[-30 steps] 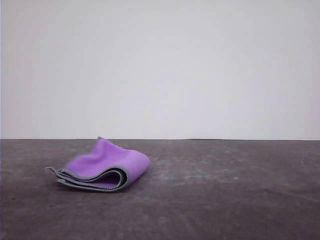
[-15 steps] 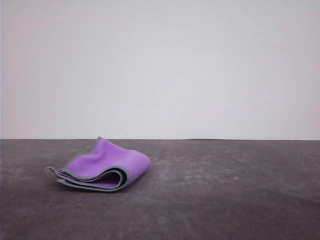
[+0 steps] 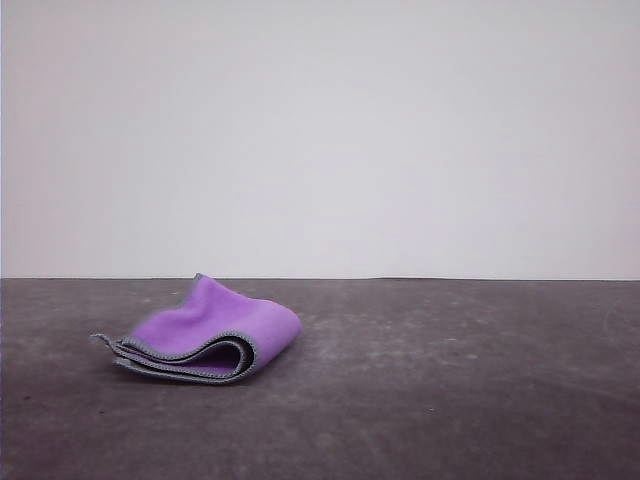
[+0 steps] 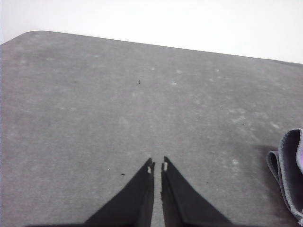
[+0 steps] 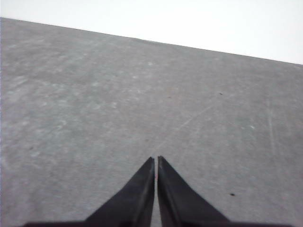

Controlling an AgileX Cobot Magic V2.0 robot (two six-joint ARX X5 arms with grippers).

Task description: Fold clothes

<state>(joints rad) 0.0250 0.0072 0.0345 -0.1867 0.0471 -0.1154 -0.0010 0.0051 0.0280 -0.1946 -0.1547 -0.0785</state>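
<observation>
The cloth [image 3: 205, 335] lies folded on the left part of the dark grey counter [image 3: 450, 390], towards its far edge, with the purple face up and outward. Its layers are stacked loosely: the light grey stitched hem runs along the near open edges, dark grey shows between the layers, and the fold on the right side bulges rounded rather than flat. One corner sticks out to the left, resting on the counter. Behind the counter stands a plain pale wall [image 3: 320, 130]. The counter surface is scuffed and speckled with pale marks and a few small dark specks. In the left wrist view, the left gripper [image 4: 157, 165] hangs above bare counter with its jaws drawn nearly together, only a thin slit between the black fingertips, gripping nothing; the cloth's hemmed edge [image 4: 289, 175] appears at the side of that view, apart from the fingers. In the right wrist view, the right gripper [image 5: 155, 160] is likewise above bare counter, its jaws pressed together with nothing between them. Nothing lies between either gripper and the counter beneath it.
</observation>
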